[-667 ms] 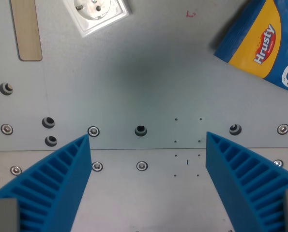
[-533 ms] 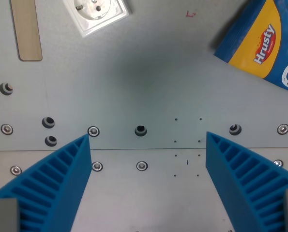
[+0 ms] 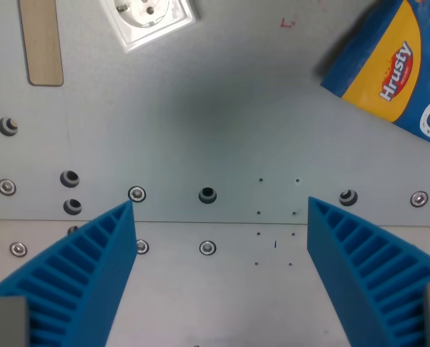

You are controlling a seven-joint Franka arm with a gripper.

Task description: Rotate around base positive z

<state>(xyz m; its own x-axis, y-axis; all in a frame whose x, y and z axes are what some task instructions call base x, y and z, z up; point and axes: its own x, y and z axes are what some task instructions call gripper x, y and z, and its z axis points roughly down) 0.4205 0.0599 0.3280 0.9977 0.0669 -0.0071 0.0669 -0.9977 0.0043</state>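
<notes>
My gripper (image 3: 220,211) is open and empty, looking straight down on a grey metal table (image 3: 215,130). Its two blue ribbed fingers show at the bottom: one on the wrist view's left (image 3: 81,278), one on the wrist view's right (image 3: 366,271). Nothing lies between them but the bare plate with its screws and holes. A black hole (image 3: 207,194) sits just above the gap between the fingertips.
A white wall socket (image 3: 148,18) lies at the top left. A pale wooden strip (image 3: 43,40) lies left of it. A blue and yellow "Hrusty" package (image 3: 399,69) lies at the top right. Rows of screws and holes cross the plate along a seam (image 3: 222,220).
The whole scene has shifted slightly left and turned a little, so the camera has moved. The gripper fingers stay equally far apart.
</notes>
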